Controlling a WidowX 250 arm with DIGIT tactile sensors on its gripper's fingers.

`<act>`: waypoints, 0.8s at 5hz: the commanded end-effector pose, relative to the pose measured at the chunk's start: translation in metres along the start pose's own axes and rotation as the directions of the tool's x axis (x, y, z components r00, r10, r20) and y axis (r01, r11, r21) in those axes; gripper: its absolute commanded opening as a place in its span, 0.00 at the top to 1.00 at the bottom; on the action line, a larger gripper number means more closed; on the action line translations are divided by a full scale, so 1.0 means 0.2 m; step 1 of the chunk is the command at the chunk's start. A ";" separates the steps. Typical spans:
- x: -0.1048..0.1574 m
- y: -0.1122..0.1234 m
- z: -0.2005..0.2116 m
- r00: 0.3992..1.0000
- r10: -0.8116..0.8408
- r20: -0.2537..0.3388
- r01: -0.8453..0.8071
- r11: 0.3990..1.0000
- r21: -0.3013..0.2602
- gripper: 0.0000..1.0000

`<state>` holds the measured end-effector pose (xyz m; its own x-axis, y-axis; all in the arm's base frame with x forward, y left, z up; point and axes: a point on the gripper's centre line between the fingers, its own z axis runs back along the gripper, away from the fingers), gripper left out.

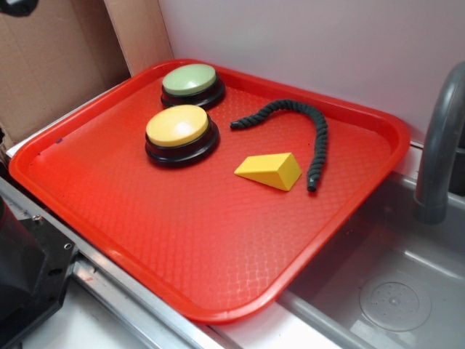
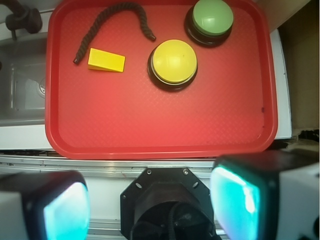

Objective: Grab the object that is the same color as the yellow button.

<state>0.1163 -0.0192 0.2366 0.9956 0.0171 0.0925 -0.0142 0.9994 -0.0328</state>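
- Gripper (image 2: 150, 207) position: above the near edge of the red tray (image 2: 150, 135), well apart from all items; 2 fingers (image 2: 65, 210) spread wide, holding nothing.
- Yellow wedge block (image 2: 106, 61) location, wrist view: tray's 10 o'clock area, lying flat, just beside one end of the dark rope (image 2: 112, 20).
- Yellow button (image 2: 174, 62) location: at 3 o'clock from the wedge, apart from it.
- Green button (image 2: 212, 17) location: at 1 o'clock from the yellow button.

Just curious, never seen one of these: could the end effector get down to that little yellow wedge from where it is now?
Probably yes. The yellow wedge lies alone, nothing on top; only the rope curves close behind. The end effector looks open.
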 end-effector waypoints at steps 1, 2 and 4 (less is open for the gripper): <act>0.00 0.00 0.00 1.000 0.000 0.000 0.000 1.000 0.000 0.00; 0.06 -0.03 -0.03 0.986 -0.164 0.014 0.164 0.986 0.011 0.00; 0.23 -0.11 -0.14 0.802 -0.582 0.136 0.586 0.810 0.008 0.00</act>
<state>0.1656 -0.0387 0.2064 0.7889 -0.5798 0.2036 0.5877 0.8087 0.0255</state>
